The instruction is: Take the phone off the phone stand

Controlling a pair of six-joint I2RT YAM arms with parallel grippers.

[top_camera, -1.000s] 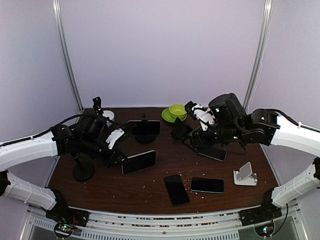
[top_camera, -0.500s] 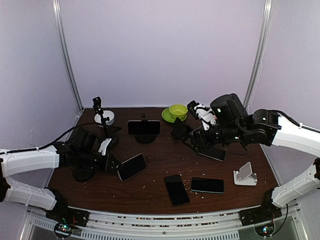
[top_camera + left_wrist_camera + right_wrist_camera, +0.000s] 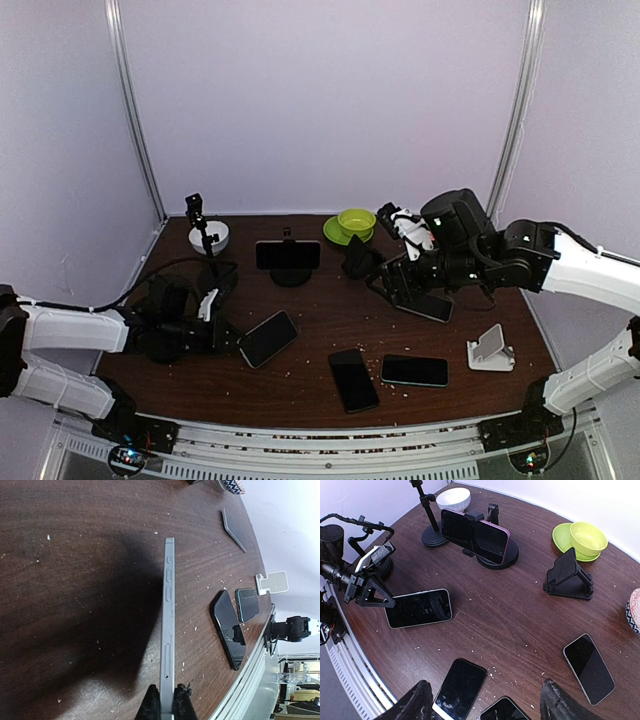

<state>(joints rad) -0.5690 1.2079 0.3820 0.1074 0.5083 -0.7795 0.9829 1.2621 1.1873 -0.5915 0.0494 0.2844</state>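
Left tool (image 3: pixel 167 703) pinches black slab phone (image 3: pixel 168 620), apparently down on brown wooden surface (image 3: pixel 75 540). Set-down step; next: release, retract.

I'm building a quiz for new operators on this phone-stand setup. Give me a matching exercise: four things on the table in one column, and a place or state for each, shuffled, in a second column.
Column one
1. green bowl
2. white stand
3. purple-cased phone
4. phone nearest the left arm

Column two
A. pinched by the left end effector
B. on a green plate
C. holding nothing
D. clamped in a black holder

Pairs: 1-B, 2-C, 3-D, 4-A.
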